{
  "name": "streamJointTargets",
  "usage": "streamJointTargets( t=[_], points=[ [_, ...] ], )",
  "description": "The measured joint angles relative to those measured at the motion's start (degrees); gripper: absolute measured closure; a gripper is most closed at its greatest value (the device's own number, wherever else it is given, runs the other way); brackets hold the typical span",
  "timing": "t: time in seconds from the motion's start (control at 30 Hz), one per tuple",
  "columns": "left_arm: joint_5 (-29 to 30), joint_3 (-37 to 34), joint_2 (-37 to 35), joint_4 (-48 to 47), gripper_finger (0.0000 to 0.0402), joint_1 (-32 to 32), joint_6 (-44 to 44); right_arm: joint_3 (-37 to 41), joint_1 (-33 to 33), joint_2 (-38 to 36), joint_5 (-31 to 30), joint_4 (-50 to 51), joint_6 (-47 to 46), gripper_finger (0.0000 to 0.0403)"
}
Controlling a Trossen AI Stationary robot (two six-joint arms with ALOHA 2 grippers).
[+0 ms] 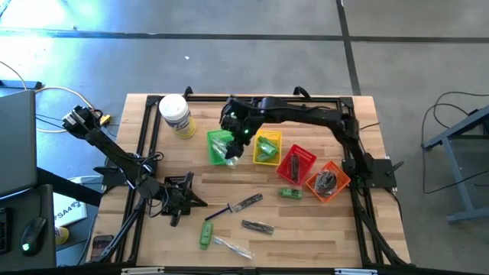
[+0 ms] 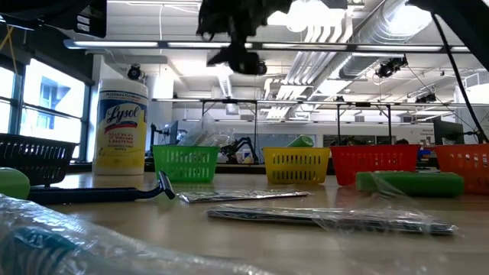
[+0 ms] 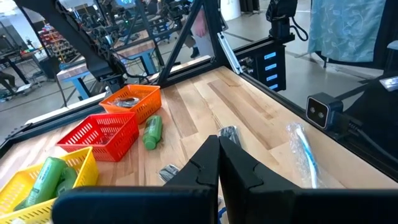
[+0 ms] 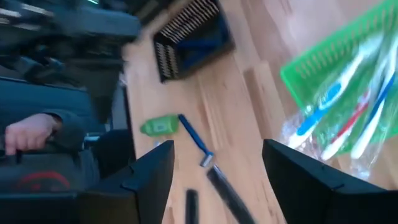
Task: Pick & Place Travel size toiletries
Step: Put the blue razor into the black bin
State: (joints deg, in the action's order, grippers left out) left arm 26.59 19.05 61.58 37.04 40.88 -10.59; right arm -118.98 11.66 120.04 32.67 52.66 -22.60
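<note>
Nearest the front edge of the wooden table (image 1: 336, 237), a clear slim packet (image 1: 231, 247) lies flat beside a bright green bottle (image 1: 205, 234), and just behind them sit a dark grey oblong piece (image 1: 257, 226), a second dark piece (image 1: 249, 202) and a dark blue razor (image 1: 218, 212). Left of these items the left gripper (image 1: 177, 205) hangs well above the boards with its jaws pressed together, holding nothing; a small black basket (image 1: 179, 181) stands just behind it. Farther back, a green tube (image 1: 289, 193) lies on the wood in front of a row of mesh baskets: an orange basket (image 1: 328, 180) with a round dark pouch inside, a red basket (image 1: 296, 163), a yellow basket (image 1: 267, 147) holding green items, and a green basket (image 1: 221, 147) with clear packets of toothbrushes (image 4: 348, 118) spilling over its rim. Above the green basket the right gripper (image 1: 235, 150) hangs with its jaws spread wide and nothing between them; in the right wrist view the fingers (image 4: 149, 177) stand well apart over the razor (image 4: 196, 140) and bottle (image 4: 159, 126). Behind the baskets, toward the table's far left corner, a big white jar (image 1: 176, 115) with a yellow label stands upright. Beyond the table, a person's hand (image 4: 28, 134) and sleeve show in the right wrist view.
</note>
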Motion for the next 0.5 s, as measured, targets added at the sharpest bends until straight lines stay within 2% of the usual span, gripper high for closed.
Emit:
streamJointTargets(
  t=[0.1,0.2,0.3,0.5],
  points=[
    [0.0,0.0,0.0,0.0,0.0402,0.0,0.0,0.0,-0.4,-4.8,-3.7,0.2,1.8,0.0166],
    [0.0,0.0,0.0,-0.2,0.0401,0.0,-0.1,0.0,-2.7,-11.2,-15.3,0.5,6.7,0.0166],
    [0.0,0.0,0.0,-0.8,0.0402,0.0,0.3,0.0,-7.2,-17.9,-26.3,0.6,11.8,0.0166],
    [0.0,0.0,0.0,-3.1,0.0402,0.0,0.7,-0.1,-18.2,-29.9,-39.2,0.3,16.6,0.0166]
  ],
)
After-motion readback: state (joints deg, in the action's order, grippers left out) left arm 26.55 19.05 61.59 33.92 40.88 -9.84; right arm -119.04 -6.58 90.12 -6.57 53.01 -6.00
